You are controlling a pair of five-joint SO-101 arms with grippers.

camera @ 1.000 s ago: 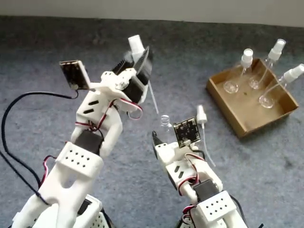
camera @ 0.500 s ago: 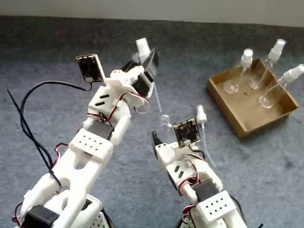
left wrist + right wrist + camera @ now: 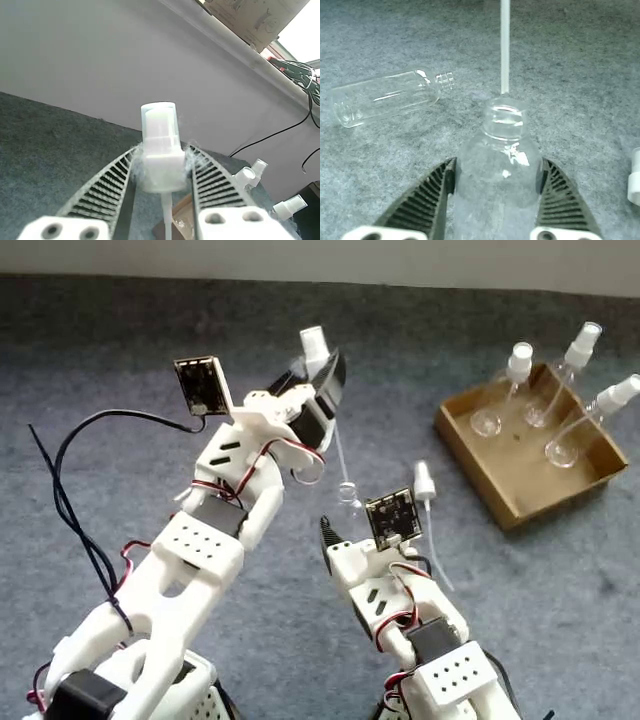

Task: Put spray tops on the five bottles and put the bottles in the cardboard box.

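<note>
My left gripper (image 3: 161, 149) is shut on a white spray top (image 3: 160, 135), held high with its thin tube (image 3: 338, 450) hanging down. The tube's tip (image 3: 504, 87) sits just behind and above the open mouth of a clear bottle (image 3: 499, 160). That bottle stands upright with my right gripper (image 3: 498, 166) shut on its body. Its neck (image 3: 348, 492) shows beside the right arm's camera board. A second uncapped bottle (image 3: 385, 97) lies on its side on the carpet. A loose spray top (image 3: 424, 480) lies close to the right arm.
The cardboard box (image 3: 500, 475) sits at the far right of the grey carpet, holding three bottles with spray tops (image 3: 518, 362) leaning in it. A wall runs along the carpet's far edge. A black cable (image 3: 70, 520) loops at the left.
The left arm has swung right and forward with the spray top, bringing the tube's tip from left of the held bottle to just over its mouth. The right arm has stayed still.
</note>
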